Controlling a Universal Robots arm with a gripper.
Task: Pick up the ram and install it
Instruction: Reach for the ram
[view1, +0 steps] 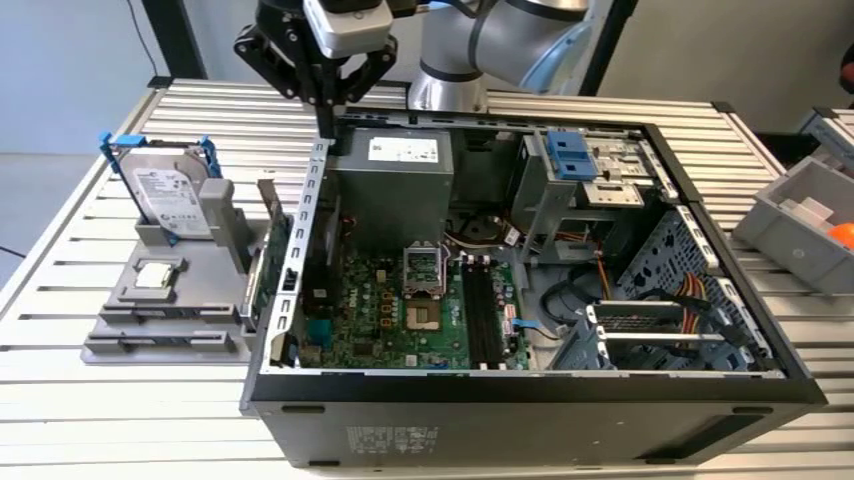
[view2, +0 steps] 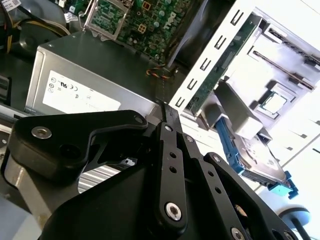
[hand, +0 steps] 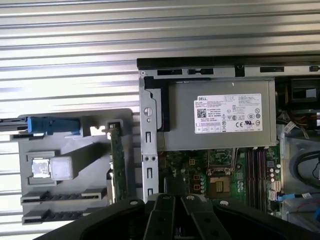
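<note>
The ram is out of view; I cannot make it out in the holder, in the case or between the fingers. My gripper (view1: 324, 128) hangs shut above the rear wall of the open computer case (view1: 534, 385), near the power supply (view1: 390, 190). In the second wrist view the gripper (view2: 168, 111) has its black fingers pressed together with nothing visible between them. The long black motherboard slots (view1: 477, 320) lie in the case floor, well away from the gripper; they also show in the first wrist view (hand: 253, 172).
On the exterior view's left a grey holder (view1: 120, 345) carries a silver hard drive with blue rails (view1: 171, 195), a processor chip (view1: 158, 275) and a green expansion card (view1: 274, 275) standing on edge. A grey bin (view1: 801, 235) sits at the right.
</note>
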